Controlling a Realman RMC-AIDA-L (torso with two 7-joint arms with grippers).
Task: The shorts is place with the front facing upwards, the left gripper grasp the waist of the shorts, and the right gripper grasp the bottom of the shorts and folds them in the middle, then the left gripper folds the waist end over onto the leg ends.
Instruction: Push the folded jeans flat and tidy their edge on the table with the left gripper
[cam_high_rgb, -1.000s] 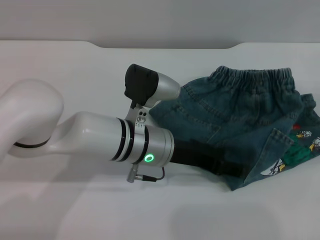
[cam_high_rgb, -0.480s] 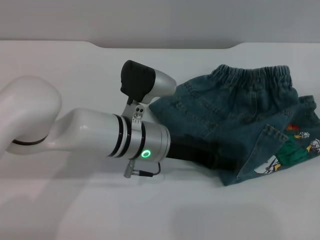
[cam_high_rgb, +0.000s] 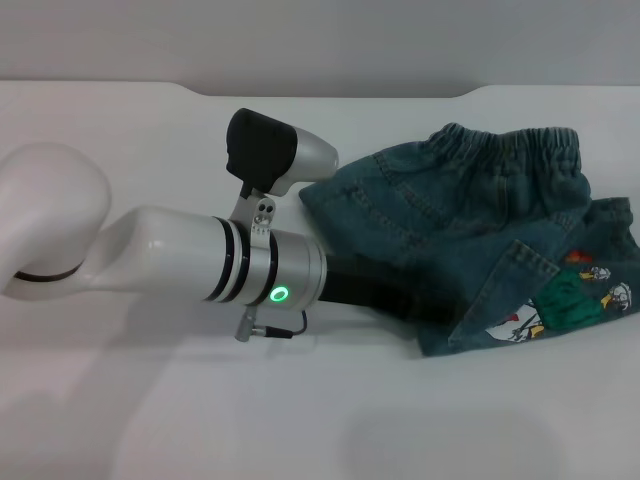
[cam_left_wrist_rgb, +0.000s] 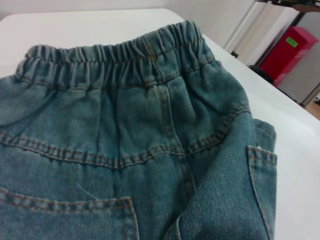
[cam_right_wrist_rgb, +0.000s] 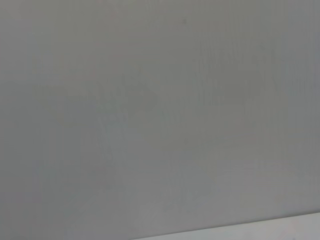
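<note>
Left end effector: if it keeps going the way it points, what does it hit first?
Probably the shorts: the left end effector points into the denim at their near edge. Contact is hidden.

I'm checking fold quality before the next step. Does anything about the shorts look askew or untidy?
Yes. The shorts lie bunched and skewed on the table, not flat: the part with the cartoon print sticks out from under the denim, and the waist runs at a slant. The left gripper reaches in at their near edge.
</note>
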